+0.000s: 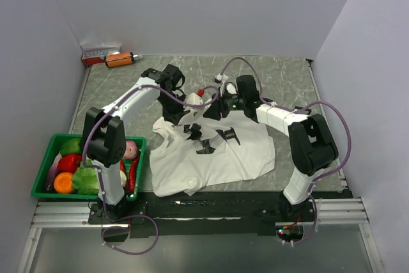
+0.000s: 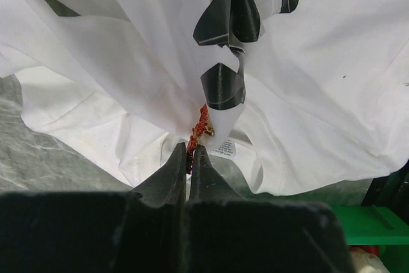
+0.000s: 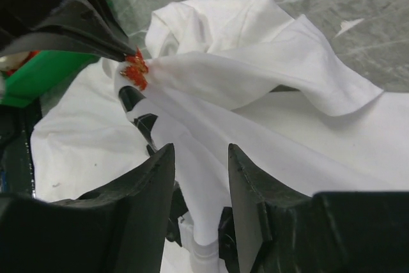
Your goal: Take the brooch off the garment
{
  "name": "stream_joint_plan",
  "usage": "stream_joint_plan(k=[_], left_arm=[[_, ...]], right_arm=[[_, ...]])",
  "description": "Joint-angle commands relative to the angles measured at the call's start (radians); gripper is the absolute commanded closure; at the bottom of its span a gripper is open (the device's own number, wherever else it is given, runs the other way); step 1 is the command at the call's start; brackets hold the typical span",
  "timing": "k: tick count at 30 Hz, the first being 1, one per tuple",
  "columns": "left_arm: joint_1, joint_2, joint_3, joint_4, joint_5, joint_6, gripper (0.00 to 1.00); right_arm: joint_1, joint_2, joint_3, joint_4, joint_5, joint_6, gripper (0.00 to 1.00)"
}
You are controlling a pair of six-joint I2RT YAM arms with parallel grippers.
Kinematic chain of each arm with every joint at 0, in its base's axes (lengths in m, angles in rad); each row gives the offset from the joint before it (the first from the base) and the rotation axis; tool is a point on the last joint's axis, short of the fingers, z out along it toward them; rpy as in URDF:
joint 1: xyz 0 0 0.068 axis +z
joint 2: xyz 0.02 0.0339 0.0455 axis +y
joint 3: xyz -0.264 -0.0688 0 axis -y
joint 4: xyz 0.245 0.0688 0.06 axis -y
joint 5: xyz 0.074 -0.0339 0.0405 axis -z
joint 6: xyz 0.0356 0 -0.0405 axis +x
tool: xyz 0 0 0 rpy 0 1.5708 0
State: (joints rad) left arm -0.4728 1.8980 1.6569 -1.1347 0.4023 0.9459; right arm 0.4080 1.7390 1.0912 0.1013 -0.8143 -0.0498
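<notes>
The garment (image 1: 217,151), a white T-shirt with black print, lies crumpled on the table's middle. The brooch (image 2: 198,129) is a tiny orange-red piece pinned near the collar label. My left gripper (image 2: 190,148) is shut on the brooch's lower end, and the cloth is pulled into a taut peak. In the right wrist view the brooch (image 3: 135,70) sits at the left gripper's tip (image 3: 124,48). My right gripper (image 3: 198,151) is open at a stretched ridge of the garment (image 3: 275,68) just right of the brooch. In the top view the brooch is hidden by the two grippers (image 1: 179,118) (image 1: 214,110).
A green basket (image 1: 96,136) of toy vegetables stands at the front left, close to the shirt's left edge (image 2: 374,222). An orange bottle (image 1: 120,59) and a small box (image 1: 99,52) lie at the back left.
</notes>
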Motion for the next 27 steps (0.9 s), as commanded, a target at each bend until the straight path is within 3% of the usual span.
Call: stream_joint_plan(k=[1, 6, 19, 27], left_arm=[[-0.001, 0.013, 0.044, -0.048, 0.004, -0.007, 0.99], [-0.001, 0.019, 0.038, -0.027, 0.004, -0.051, 0.99], [0.01, 0.039, 0.109, -0.083, 0.101, -0.157, 0.98], [0.016, 0.033, 0.06, -0.079, 0.168, -0.205, 0.94]], right_arm=[[0.023, -0.006, 0.019, 0.075, -0.081, 0.025, 0.53], [0.057, 0.022, 0.038, 0.09, -0.118, 0.025, 0.5], [0.114, 0.135, 0.018, 0.333, -0.186, 0.182, 0.42], [0.06, 0.076, -0.08, 0.515, -0.141, 0.469, 0.42]])
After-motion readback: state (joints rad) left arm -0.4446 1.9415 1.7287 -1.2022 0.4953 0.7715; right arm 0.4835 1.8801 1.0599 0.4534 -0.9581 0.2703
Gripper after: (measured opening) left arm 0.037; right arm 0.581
